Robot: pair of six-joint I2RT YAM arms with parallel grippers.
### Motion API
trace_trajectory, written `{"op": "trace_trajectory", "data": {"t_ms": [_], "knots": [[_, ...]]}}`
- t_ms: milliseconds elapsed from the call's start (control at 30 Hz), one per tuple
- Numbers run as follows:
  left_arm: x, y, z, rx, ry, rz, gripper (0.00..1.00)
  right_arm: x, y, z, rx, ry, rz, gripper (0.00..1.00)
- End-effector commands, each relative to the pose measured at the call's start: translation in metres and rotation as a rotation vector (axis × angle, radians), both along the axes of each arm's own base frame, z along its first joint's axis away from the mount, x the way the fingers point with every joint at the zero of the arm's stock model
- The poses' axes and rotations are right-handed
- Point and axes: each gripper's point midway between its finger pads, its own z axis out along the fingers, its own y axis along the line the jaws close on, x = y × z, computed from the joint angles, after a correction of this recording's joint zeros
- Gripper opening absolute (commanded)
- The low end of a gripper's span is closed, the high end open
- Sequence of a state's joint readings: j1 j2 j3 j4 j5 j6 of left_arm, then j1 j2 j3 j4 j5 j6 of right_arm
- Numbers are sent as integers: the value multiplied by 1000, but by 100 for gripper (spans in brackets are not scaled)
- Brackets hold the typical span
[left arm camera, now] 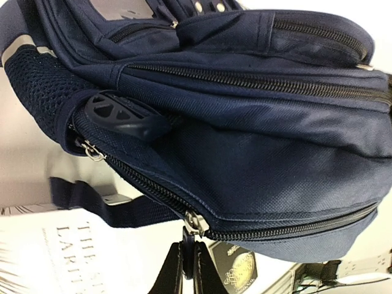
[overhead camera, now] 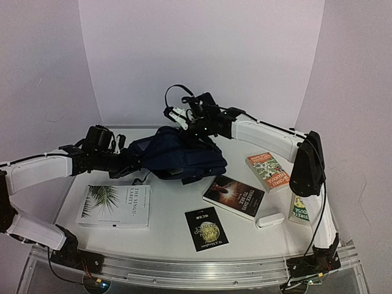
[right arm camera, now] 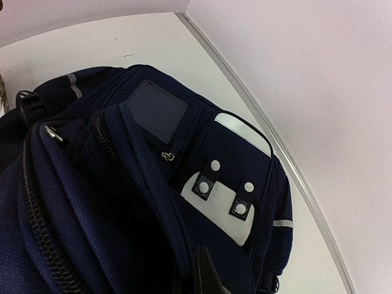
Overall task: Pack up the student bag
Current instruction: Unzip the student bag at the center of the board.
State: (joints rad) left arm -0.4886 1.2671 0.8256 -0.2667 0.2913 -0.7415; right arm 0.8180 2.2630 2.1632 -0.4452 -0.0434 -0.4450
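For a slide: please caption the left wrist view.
Left gripper pinching a zipper pull on the navy student bag.

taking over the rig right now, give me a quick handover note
Left gripper: jaws closed together on the metal zip pull of the dark navy fabric backpack, apparently pinching it.
Right gripper: at the backpack's top fabric; jaws unclear.
Backpack lies centrally.
Done: nothing visibly packed.
Left: open the backpack, load the large white book, glossy black book, small black booklet, colourful paperback, yellow-green book and small white box.
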Motion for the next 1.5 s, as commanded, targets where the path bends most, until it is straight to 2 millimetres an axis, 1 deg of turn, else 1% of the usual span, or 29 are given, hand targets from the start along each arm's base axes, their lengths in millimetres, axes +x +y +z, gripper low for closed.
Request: {"op": "trace_trajectory", "data": {"t_ms": [0, 67, 133, 200, 267, 300, 367, 433, 467, 500, 533, 600, 667, 700, 767, 800, 900, 933, 1000, 1100, 1233, 1267, 1300, 1400, 1467], "knots": [[-21, -32, -3, -91, -15, -198, 0, 42, -21, -8, -6, -79, -176, 0], [-27, -63, 14, -144, -79, -291, 0, 39, -17, -13, -11, -74, -180, 0], [-30, -92, 42, -191, -181, -380, 0, 39, -16, -20, -23, -77, -200, 0], [-32, -110, 66, -216, -263, -423, 0, 40, -15, -26, -28, -77, -225, 0], [-27, -115, 83, -238, -311, -422, 0, 41, -16, -30, -28, -83, -246, 0], [-25, -117, 87, -245, -325, -422, 0, 42, -15, -32, -26, -88, -253, 0], [-19, -122, 86, -248, -323, -422, 0, 45, -13, -37, -24, -90, -261, 0], [-12, -124, 75, -232, -307, -404, 1, 46, -9, -38, -16, -87, -258, 1], [-7, -124, 67, -219, -292, -381, 1, 47, -8, -39, -16, -87, -256, 5], [-1, -122, 59, -204, -275, -342, 1, 47, -8, -37, -19, -92, -253, 15], [7, -118, 47, -176, -257, -292, 1, 47, -8, -35, -29, -99, -238, 32], [14, -118, 28, -162, -223, -257, 0, 48, -16, -28, -39, -104, -223, 52], [20, -119, 13, -162, -191, -224, 0, 50, -29, -14, -40, -114, -220, 76], [23, -118, 10, -162, -187, -202, 0, 53, -39, -12, -48, -115, -232, 83], [29, -115, 5, -168, -175, -148, 0, 57, -59, 4, -44, -125, -259, 93], [31, -111, 2, -169, -172, -118, 0, 60, -71, 9, -44, -125, -275, 96], [41, -104, 1, -155, -179, -41, 0, 61, -101, 21, -23, -94, -306, 98], [44, -105, 2, -155, -182, -33, 0, 60, -111, 27, -6, -78, -320, 98], [52, -112, 4, -157, -188, -39, 0, 57, -130, 35, 23, -37, -348, 98], [64, -127, -1, -165, -167, -52, 0, 43, -145, 29, 41, 63, -339, 98], [80, -134, -15, -149, -123, -13, 0, 23, -162, 5, -28, 174, -349, 98], [82, -137, -19, -150, -112, -14, 0, 16, -165, -1, -33, 211, -354, 97], [84, -141, -17, -163, -115, -21, 1, 6, -166, -13, -38, 266, -338, 94], [89, -154, -17, -190, -106, -56, 6, -25, -160, -40, -15, 413, -278, 86], [90, -165, -17, -202, -100, -98, 11, -33, -158, -54, -9, 466, -269, 79]]}}
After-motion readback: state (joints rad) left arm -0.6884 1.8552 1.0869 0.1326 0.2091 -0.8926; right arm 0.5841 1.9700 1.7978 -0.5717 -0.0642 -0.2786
